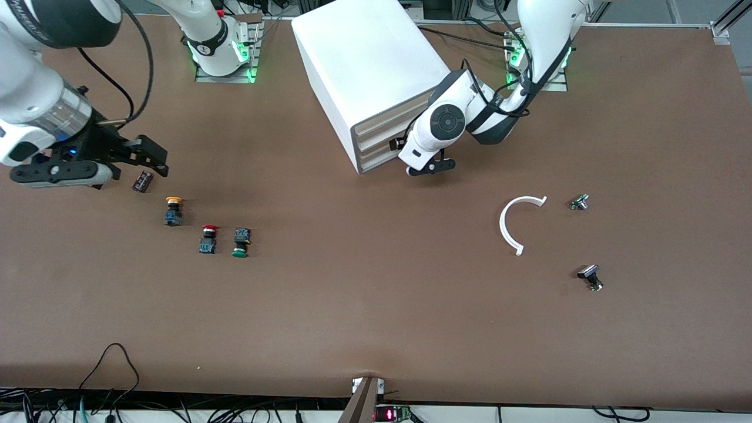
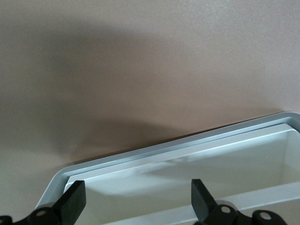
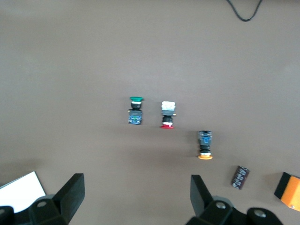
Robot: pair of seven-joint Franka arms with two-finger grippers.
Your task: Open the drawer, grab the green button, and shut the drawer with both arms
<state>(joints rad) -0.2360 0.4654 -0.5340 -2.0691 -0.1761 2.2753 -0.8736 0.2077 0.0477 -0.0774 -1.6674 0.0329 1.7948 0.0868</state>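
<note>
Left tool (image 2: 136,201) agape, seemingly at drawer (image 1: 376,157); right tool (image 3: 136,199) agape, empty.

Table (image 1: 376,305): brown, matte.
Cabinet (image 1: 364,64): white, at 12 o'clock.
Green-capped button (image 1: 241,242): lying on its side at 9 o'clock.
Red-capped button (image 1: 208,238): just beside it.
Yellow-capped button (image 1: 173,210): toward 10 o'clock.
Dark cylinder (image 1: 143,181): close by.
White arc (image 1: 516,223): at 3 o'clock.
Two small knobs (image 1: 580,202): near it.
</note>
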